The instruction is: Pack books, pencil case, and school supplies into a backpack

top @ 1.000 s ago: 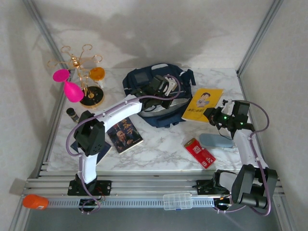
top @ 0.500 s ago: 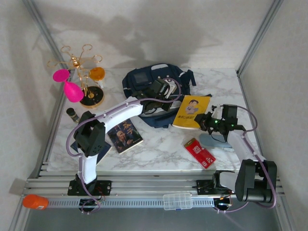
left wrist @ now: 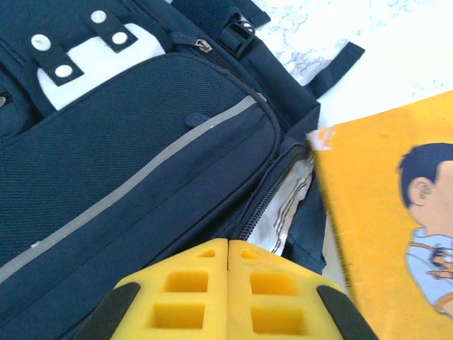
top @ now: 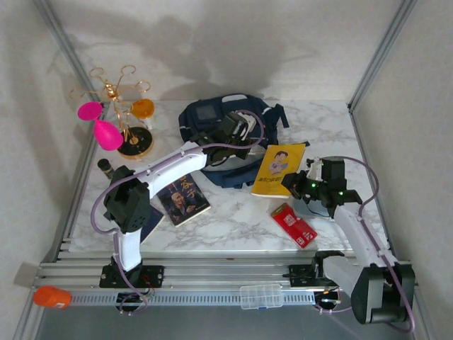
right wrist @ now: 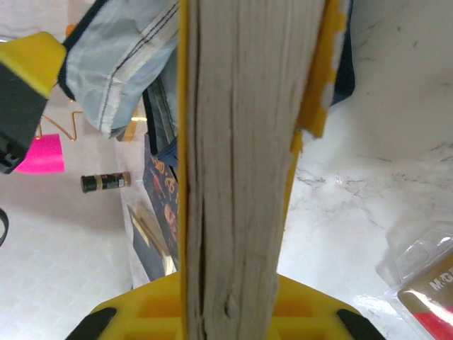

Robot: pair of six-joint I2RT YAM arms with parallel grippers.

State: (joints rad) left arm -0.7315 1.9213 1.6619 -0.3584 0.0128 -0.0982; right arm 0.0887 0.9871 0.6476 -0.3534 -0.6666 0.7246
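Book first — the yellow book (top: pixel 279 168) has shifted a little to the left over the last second, and its far corner now lies just beside the backpack (top: pixel 195 124). Your right tool (top: pixel 292 183) is clamped on the book's near end, with the soft cream page edges between its pads. That puts the first paperback almost at the mouth. Your left tool (top: pixel 237 138) is closed at the backpack's open zip; you cannot tell whether it pinches fabric. The backpack is limp navy mesh cloth with a pale striped lining — it will likely sag. The navy book (top: pixel 182 199), flat and glossy, lies near the front left corner.
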